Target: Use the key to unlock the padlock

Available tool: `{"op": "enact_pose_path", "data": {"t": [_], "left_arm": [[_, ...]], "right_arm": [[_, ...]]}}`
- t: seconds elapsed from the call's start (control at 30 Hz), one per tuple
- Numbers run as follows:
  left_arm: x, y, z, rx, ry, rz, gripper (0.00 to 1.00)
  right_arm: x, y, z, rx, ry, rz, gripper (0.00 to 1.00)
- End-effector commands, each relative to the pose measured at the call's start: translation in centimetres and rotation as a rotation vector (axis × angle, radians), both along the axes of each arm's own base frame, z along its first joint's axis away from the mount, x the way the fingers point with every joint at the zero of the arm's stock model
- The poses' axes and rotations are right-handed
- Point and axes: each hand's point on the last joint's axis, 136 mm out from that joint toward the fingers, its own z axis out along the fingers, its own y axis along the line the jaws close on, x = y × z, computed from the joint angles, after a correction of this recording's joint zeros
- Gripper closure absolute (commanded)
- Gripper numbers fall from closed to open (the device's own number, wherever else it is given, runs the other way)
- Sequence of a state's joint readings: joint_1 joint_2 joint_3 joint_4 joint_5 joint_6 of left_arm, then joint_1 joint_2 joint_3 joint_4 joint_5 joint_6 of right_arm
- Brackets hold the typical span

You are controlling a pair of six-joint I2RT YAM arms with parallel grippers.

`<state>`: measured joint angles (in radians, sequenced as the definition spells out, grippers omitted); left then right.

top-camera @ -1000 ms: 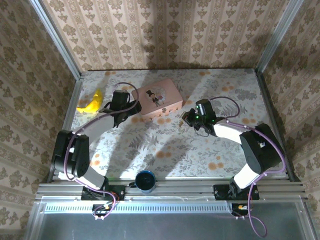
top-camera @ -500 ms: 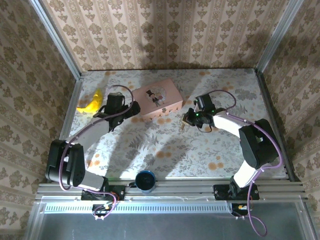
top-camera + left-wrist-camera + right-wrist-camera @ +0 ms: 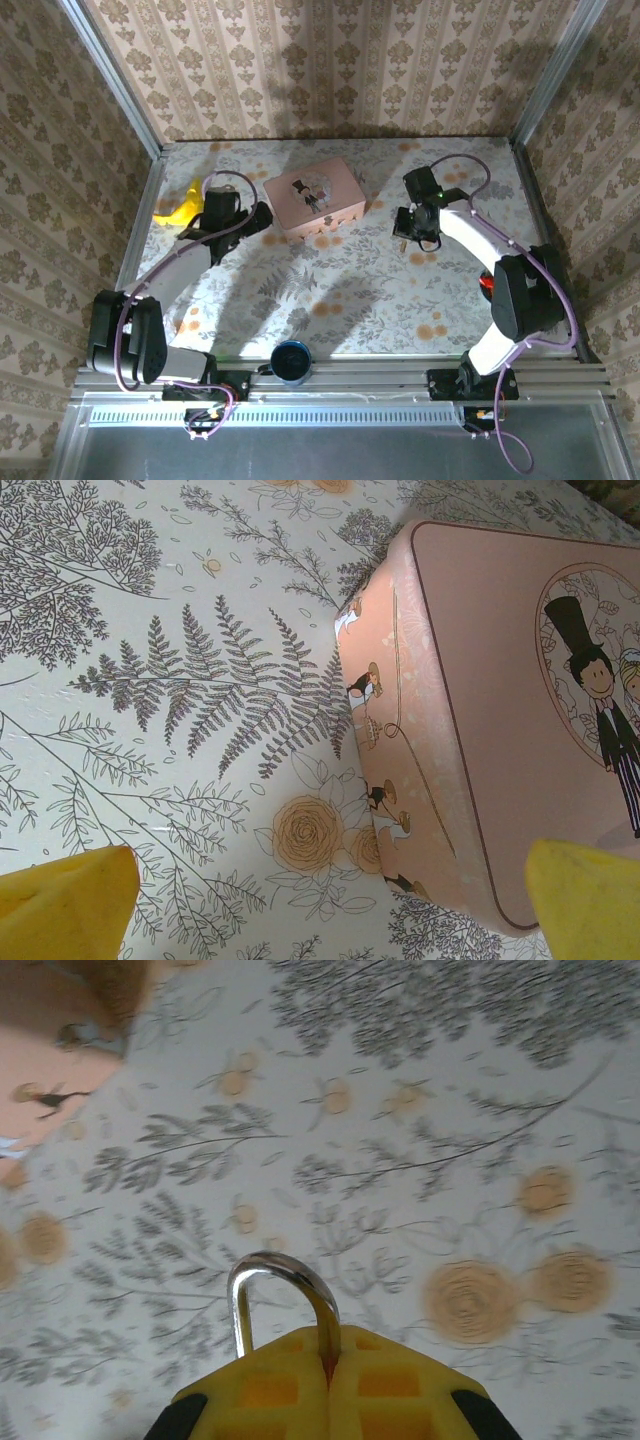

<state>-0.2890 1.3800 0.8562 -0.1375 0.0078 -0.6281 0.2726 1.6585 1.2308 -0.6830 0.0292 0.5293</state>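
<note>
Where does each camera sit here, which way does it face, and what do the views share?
Top external: above and behind the bases, looking down on the table; both arms, left gripper and right gripper show.
Left wrist: over the table, facing the pink box side; its spread yellow fingertips show.
Right wrist: facing down at the table; right gripper shut on the padlock, shackle protruding.
Shared: the pink box appears in all three.

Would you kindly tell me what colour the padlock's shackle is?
The padlock's shackle is shiny silver, seen best in the right wrist view.
</note>
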Motion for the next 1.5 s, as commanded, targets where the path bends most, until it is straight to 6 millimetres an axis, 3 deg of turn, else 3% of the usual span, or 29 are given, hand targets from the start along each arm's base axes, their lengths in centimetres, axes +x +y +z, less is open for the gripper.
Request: {"op": "enact_pose_path", "data": {"t": [0.0,0.17,0.47,0.67,0.83,1.03,1.3,1.47], "left_arm": [[-0.4,0.2,-0.1,-0.016,0.002,-0.002,0.0],[-0.3,0.0,-0.6,-0.031,0.007,-0.001,0.0],[0.1,-0.7,-1.2,-0.058,0.021,-0.017,0.0],[0.2,-0.9,-1.3,-0.07,0.023,-0.02,0.0],[0.3,-1.1,-1.7,-0.075,0.032,-0.021,0.0],[0.5,-1.1,-1.7,-0.079,0.031,-0.02,0.0],[0.8,-1.5,-1.9,-0.099,0.037,-0.026,0.0],[1.0,-1.7,-1.6,-0.1,0.031,-0.033,0.0]], "right_arm": [[-1.2,-4.1,-0.7,-0.261,0.105,0.009,1.0],[0.2,-5.3,-1.4,-0.38,0.143,0.025,1.0],[2.7,-3.5,-4.4,-0.448,0.194,0.087,1.0],[3.1,-2.6,-5.9,-0.51,0.237,0.113,1.0],[3.1,-1.1,-6.9,-0.482,0.241,0.13,0.93],[2.7,1.1,-6.9,-0.417,0.223,0.141,0.84],[2.4,3.6,-6.8,-0.303,0.196,0.147,0.83],[3.3,4.0,-5.0,-0.28,0.144,0.16,0.78]]}}
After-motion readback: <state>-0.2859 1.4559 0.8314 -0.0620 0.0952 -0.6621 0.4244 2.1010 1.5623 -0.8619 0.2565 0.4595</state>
